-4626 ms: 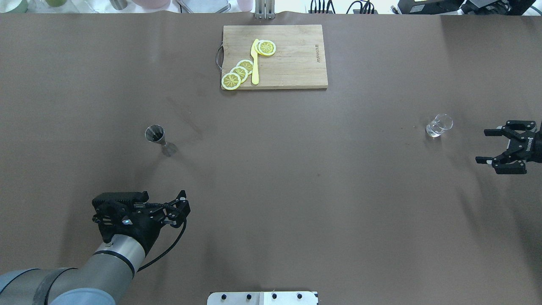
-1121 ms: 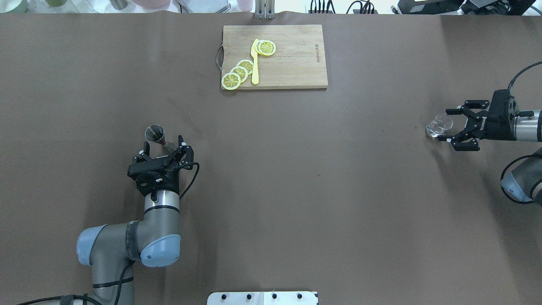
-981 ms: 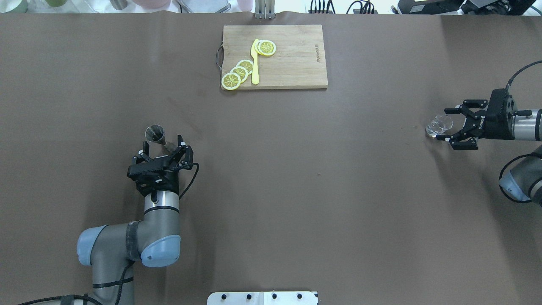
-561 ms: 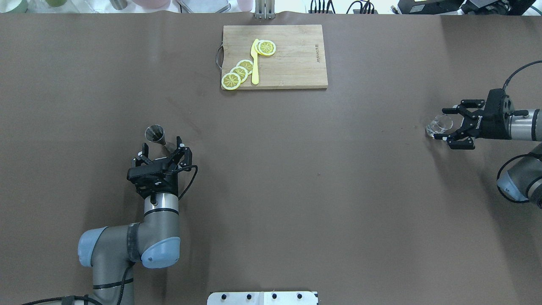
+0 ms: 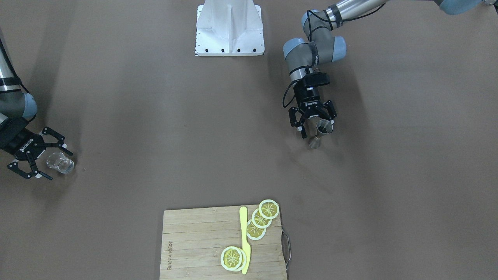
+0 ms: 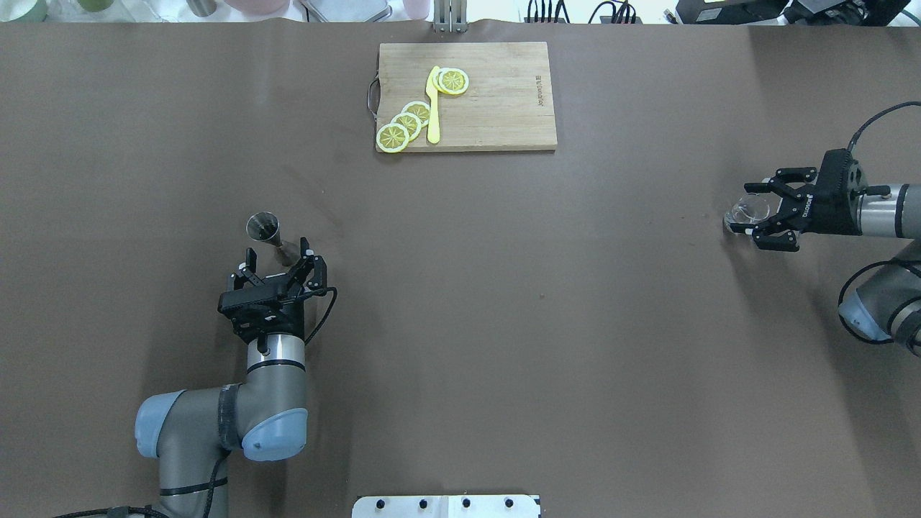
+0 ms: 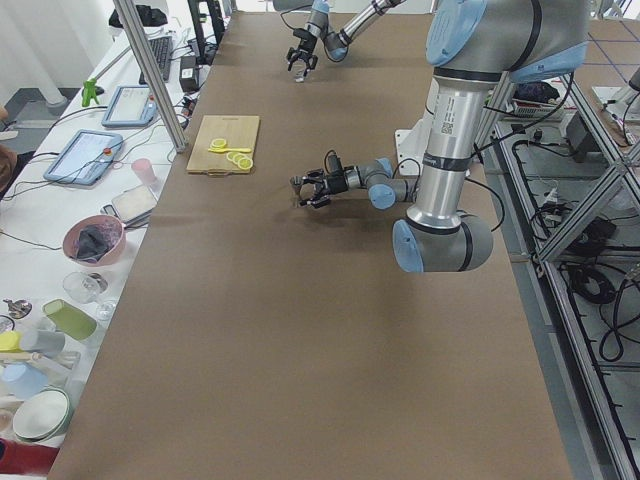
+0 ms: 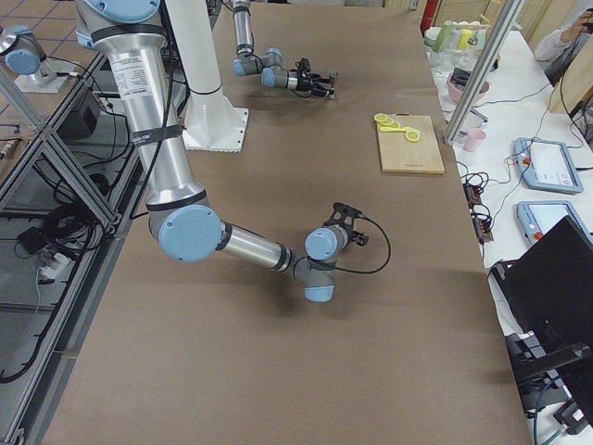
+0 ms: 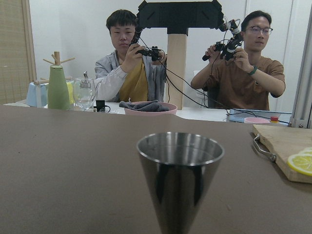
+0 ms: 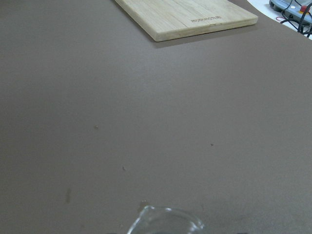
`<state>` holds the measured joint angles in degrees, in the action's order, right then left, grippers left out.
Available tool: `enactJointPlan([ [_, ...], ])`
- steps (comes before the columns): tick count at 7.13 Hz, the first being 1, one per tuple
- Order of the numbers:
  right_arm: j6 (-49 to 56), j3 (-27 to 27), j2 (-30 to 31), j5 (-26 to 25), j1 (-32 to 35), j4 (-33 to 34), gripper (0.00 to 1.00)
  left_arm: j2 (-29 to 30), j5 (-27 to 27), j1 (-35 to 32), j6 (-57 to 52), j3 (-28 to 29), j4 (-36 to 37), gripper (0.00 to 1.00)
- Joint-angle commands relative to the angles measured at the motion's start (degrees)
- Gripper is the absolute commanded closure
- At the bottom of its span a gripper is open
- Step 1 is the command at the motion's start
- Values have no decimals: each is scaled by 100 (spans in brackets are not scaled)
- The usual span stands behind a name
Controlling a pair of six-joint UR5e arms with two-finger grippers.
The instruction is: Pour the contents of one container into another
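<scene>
Steel hourglass-shaped jigger (image 6: 264,226), small, grey, stands upright on the brown table (image 6: 504,324), robot's left side. My left gripper (image 6: 278,252) has its fingers spread either side of the base, nothing clamped. The small clear glass tumbler (image 5: 61,163) stands well apart at the far right, between the parted fingers of my right gripper (image 6: 752,211); I can't confirm contact. Risks: closing on the slick cone rather than the waist could squeeze the jigger out or tip it. An off-centre close would shove either one over. Can't tell if the jigger holds liquid; a jolt would spill it.
</scene>
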<state>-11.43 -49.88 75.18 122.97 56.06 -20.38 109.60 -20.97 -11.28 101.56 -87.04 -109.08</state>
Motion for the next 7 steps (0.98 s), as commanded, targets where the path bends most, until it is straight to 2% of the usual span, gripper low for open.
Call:
enactJointPlan([
  [1,0,40,-3,-63,1,-1,23,0,40,-6,-31,3,10,19],
  [5,-9,31,-12,-98,-8,-1,27,0,31,-94,-40,47,1,19],
  [7,-122,14,-3,-98,1,-9,40,0,31,-164,-40,73,-16,19],
])
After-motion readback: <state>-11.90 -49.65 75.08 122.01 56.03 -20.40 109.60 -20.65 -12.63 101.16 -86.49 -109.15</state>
